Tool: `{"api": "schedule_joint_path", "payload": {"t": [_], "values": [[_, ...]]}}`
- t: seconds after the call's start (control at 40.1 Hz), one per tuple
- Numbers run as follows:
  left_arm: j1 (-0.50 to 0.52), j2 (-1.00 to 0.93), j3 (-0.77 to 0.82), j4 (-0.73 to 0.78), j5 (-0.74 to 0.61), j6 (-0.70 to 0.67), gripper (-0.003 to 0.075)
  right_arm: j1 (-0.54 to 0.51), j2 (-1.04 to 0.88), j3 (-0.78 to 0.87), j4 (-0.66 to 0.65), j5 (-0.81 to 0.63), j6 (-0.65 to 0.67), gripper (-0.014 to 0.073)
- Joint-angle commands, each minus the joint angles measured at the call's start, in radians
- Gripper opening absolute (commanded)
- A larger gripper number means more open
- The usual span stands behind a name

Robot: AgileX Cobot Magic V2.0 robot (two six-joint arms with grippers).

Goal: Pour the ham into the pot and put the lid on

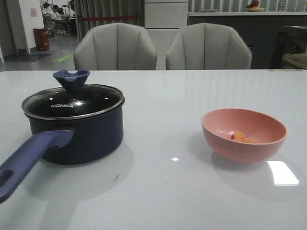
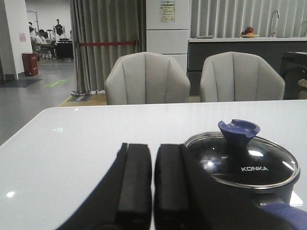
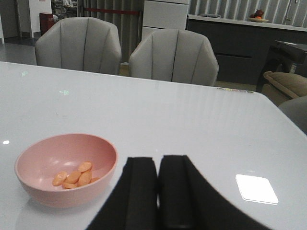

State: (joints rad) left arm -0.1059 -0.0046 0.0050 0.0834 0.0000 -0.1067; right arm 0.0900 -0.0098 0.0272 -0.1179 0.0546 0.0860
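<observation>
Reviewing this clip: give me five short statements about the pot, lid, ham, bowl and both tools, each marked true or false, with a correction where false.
1. The lid sits on the pot. True.
2. The ham is already in the pot. False: the orange pieces lie in the pink bowl.
3. The left tool grips the lid's knob. False: it holds nothing, its fingers nearly together, short of the pot.
4. The pink bowl stands upright on the table, apart from the pot. True.
5. The right tool is lifting the bowl. False: it is near the bowl but apart from it, fingers closed on nothing.
</observation>
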Motion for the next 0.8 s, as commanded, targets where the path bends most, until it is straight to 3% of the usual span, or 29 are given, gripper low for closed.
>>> {"api": "schedule_joint_path", "payload": {"t": [0.0,0.249,0.524,0.599,0.773], "values": [[0.001,-0.018,0.02,-0.001,-0.076,-0.008,0.0119,-0.004,-0.02,-0.006,-0.001,-0.085,-0.006,0.0161],[0.001,-0.018,0.02,-0.001,-0.081,-0.008,0.0119,-0.004,-0.02,-0.006,-0.001,-0.085,-0.006,0.0161],[0.001,-0.018,-0.002,-0.001,-0.292,-0.008,0.0119,-0.004,-0.02,-0.006,-0.001,-0.085,-0.006,0.0161],[0.001,-0.013,-0.061,-0.001,-0.24,-0.008,0.0119,-0.004,-0.02,-0.006,-0.001,-0.085,-0.006,0.0161],[0.001,0.066,-0.279,-0.001,0.084,-0.008,0.0119,-0.004,-0.02,-0.006,-0.001,-0.085,-0.006,0.0161]]}}
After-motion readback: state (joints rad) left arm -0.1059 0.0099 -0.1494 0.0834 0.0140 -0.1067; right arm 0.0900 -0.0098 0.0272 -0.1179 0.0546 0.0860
